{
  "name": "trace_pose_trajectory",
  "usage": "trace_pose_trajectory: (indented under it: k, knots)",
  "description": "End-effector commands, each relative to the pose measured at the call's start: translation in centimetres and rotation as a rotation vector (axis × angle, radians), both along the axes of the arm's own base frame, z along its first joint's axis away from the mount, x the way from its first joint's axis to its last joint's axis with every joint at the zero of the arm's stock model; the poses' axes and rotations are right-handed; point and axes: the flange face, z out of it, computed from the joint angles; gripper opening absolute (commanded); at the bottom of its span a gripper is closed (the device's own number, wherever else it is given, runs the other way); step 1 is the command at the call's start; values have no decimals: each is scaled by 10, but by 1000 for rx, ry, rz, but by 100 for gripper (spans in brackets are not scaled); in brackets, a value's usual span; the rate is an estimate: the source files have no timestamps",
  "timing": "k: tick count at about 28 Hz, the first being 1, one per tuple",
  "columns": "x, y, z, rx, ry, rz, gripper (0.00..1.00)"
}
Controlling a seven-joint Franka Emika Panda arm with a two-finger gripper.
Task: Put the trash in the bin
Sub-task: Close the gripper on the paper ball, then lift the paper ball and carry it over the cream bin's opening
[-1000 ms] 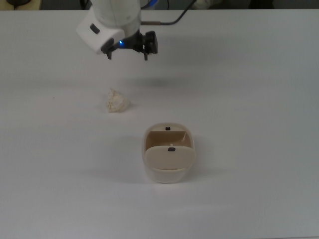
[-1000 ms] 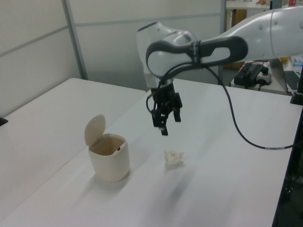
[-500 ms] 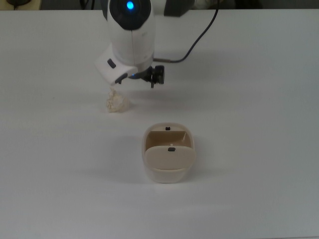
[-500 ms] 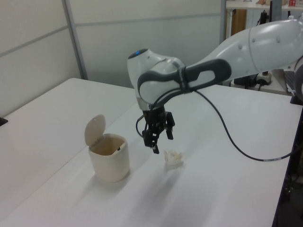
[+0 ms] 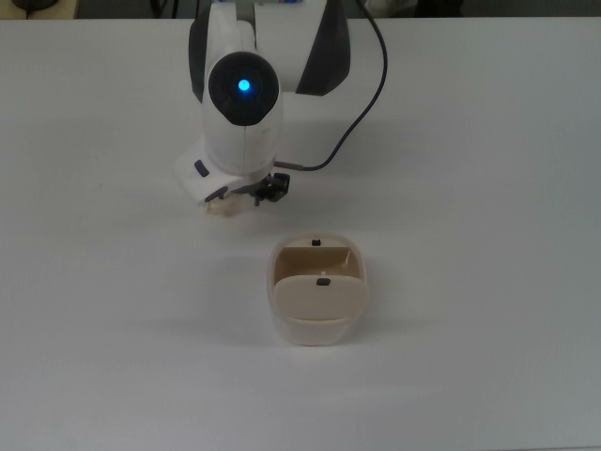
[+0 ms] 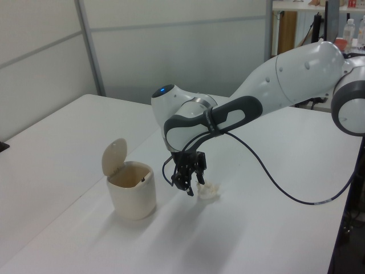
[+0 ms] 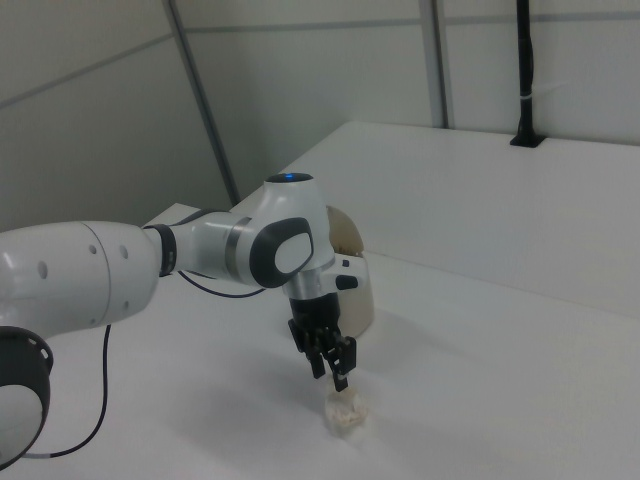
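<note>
We see a plain white table (image 6: pixel 68 148) set before pale panelled walls (image 6: pixel 40 63), where the crumpled tissue ball (image 6: pixel 209 191) lies on the tabletop near the beige swing-lid bin (image 6: pixel 132 196), with the tool (image 6: pixel 187 181) poised just above it, fingers parted narrowly and holding nothing.

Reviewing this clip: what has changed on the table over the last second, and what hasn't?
The gripper has come down and moved toward the trash: a second ago it hung well above the table, now it sits just over the tissue ball, and in the top view the arm's head covers most of it. Nothing has been grasped yet. The trash and the bin, lid up, stayed where they were.
</note>
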Motion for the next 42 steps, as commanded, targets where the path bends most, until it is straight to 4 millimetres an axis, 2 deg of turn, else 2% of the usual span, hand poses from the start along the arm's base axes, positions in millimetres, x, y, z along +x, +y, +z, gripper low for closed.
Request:
trace_pose_trajectory:
  k: [1,3,15,19,27,32,33,37,38,42]
  knots:
    - [5,-11,-8,-25,-31,-16,0]
    - [5,-16,-8,-23,-29,-20,0]
    - [5,-15,-3,-22,-34,-3,0]
    - [5,-15,10,-20,-47,4,0]
    - [-1,-11,49,-13,-78,45,0]
    - [0,1,90,-6,-147,78,0]
    - [4,12,107,-1,-180,92,0]
    - [11,33,131,7,-245,124,0]
    - [14,36,143,9,-280,130,0]
    - [21,55,159,29,-363,161,0]
